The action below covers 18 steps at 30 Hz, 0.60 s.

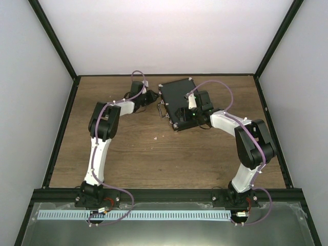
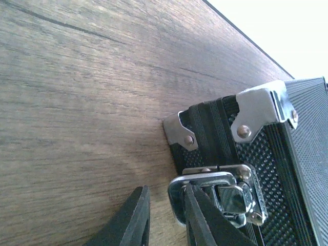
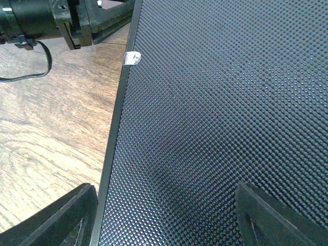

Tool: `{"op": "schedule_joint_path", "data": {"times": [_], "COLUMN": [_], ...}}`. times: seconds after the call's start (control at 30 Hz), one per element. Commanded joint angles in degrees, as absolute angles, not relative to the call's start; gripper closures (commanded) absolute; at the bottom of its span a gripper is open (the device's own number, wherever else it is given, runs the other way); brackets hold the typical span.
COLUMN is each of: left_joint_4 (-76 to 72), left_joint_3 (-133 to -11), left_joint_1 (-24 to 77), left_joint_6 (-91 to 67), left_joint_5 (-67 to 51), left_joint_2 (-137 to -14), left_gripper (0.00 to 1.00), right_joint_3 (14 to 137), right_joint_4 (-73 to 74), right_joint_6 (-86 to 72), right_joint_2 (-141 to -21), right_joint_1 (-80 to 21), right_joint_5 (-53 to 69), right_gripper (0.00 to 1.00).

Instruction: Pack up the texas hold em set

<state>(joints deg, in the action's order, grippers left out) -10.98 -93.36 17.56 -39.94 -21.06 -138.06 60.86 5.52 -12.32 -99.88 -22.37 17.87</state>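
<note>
1. Briefcase: blk, dimpled lid, silver corner caps. Lid down. Lies flat on wood table, far-centre, btwn the two arms.
2. L gripper: low at case's latch side. Fingers narrowly apart, not clamped. Rim of chrome latch sits in the gap, against one finger; bare wood shows btwn rim & other finger.
3. R gripper: above lid, fingers wide apart, nothing held. Both fingers are over lid. Contact w/ lid: can't tell.
</note>
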Motion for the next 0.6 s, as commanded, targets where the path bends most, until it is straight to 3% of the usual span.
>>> {"op": "schedule_joint_path", "data": {"times": [0.0, 0.57], "left_joint_4": [-7.44, -1.54], "left_joint_3": [-94.54, -94.93], "left_joint_1": [17.91, 19.70], "left_joint_6": [-38.43, -38.80], "left_joint_5": [-23.15, -21.16], "left_joint_2": [-142.08, -143.87], "left_gripper": [0.79, 0.90], "right_joint_3": [62.13, 62.50], "right_joint_4": [8.65, 8.80], "right_joint_6": [-12.35, -12.39], "right_joint_2": [-102.04, -102.66], "right_joint_1": [-22.81, -22.77], "right_joint_5": [18.50, 18.26], "right_gripper": [0.25, 0.25]}}
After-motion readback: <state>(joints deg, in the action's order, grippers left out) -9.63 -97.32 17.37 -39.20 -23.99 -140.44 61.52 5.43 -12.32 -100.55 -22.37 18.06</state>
